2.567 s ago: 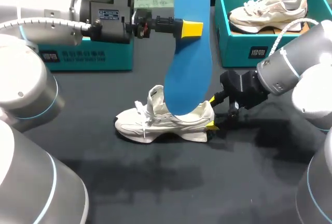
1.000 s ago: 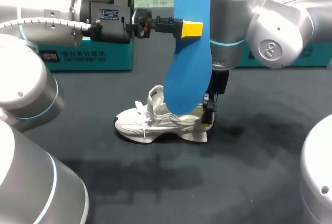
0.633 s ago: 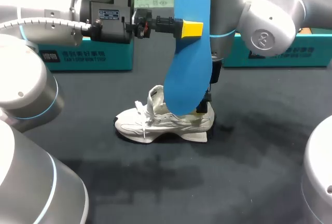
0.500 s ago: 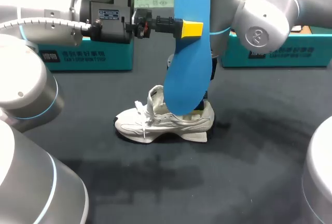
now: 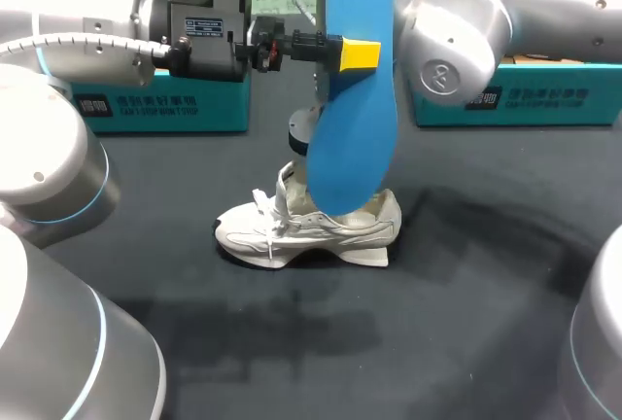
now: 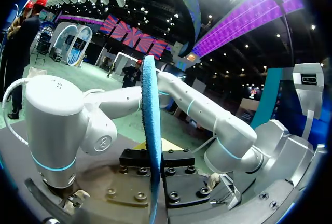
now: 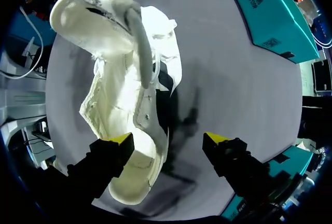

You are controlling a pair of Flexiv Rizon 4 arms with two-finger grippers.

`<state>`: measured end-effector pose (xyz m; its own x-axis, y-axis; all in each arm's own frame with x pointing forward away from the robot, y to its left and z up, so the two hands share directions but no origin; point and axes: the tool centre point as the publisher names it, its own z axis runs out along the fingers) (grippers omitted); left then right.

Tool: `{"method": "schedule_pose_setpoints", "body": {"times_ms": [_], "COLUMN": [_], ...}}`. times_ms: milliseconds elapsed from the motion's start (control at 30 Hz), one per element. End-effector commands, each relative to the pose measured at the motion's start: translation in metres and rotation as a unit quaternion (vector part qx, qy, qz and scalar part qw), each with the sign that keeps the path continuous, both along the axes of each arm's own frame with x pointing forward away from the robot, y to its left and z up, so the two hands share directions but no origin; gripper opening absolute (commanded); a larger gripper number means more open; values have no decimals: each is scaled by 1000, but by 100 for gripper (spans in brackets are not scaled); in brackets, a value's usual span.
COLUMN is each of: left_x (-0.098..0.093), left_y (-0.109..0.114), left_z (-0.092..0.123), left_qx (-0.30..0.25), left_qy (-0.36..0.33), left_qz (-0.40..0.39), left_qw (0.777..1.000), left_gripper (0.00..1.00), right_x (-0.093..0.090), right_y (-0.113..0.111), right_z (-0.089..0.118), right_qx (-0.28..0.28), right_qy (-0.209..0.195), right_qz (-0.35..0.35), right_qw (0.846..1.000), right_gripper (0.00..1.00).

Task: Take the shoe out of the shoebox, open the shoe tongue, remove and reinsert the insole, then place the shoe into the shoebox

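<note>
My left gripper [image 5: 360, 53] is shut on a blue insole [image 5: 355, 89] and holds it upright above the table; the left wrist view shows the insole [image 6: 151, 141] edge-on between the fingers. Under the insole's lower end a white shoe [image 5: 309, 226] lies on the dark table, toe to the left. My right arm [image 5: 457, 31] reaches across from the right, behind the insole, which hides its gripper in the head view. In the right wrist view my right gripper [image 7: 168, 138] hangs open over the shoe [image 7: 122, 73], one fingertip [image 7: 122, 139] above the shoe's end, the other over bare table.
A teal shoebox [image 5: 165, 104] stands at the back left and a second teal box [image 5: 525, 99] at the back right, largely covered by my right arm. A teal box edge [image 7: 270, 11] shows beyond the shoe in the right wrist view.
My right arm has swung left from the shoe's heel to behind the insole, over the shoe. The left arm and insole have stayed still.
</note>
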<state>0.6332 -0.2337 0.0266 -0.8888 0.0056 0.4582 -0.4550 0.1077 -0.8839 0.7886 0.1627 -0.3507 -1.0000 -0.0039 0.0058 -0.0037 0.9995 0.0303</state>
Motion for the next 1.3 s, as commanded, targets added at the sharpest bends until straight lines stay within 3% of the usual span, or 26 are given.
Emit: {"method": "schedule_pose_setpoints", "body": {"times_ms": [33, 400, 667, 700, 1000, 1300], "left_x": [0, 0, 0, 0, 0, 0], "left_y": [-1, -1, -1, -1, -1, -1], "left_z": [0, 0, 0, 0, 0, 0], "left_qx": [-1, -1, -1, -1, -1, -1], "left_qy": [0, 0, 0, 0, 0, 0], "left_qz": [0, 0, 0, 0, 0, 0], "left_qw": [1000, 1000, 1000, 1000, 1000, 1000], "left_gripper": [0, 0, 0, 0, 0, 0], "right_x": [3, 1, -3, -3, -12, -24], "right_y": [8, 17, 21, 21, 18, 9], "right_z": [-11, -28, -33, -34, -28, -5], "right_qx": [-2, -4, -6, -6, -11, -9], "right_qy": [2, 14, 20, 20, 20, 37], "right_qz": [1, 2, -5, -6, -19, -74], "right_qw": [1000, 1000, 1000, 1000, 1000, 997], "right_gripper": [84, 70, 20, 0, 0, 0]}}
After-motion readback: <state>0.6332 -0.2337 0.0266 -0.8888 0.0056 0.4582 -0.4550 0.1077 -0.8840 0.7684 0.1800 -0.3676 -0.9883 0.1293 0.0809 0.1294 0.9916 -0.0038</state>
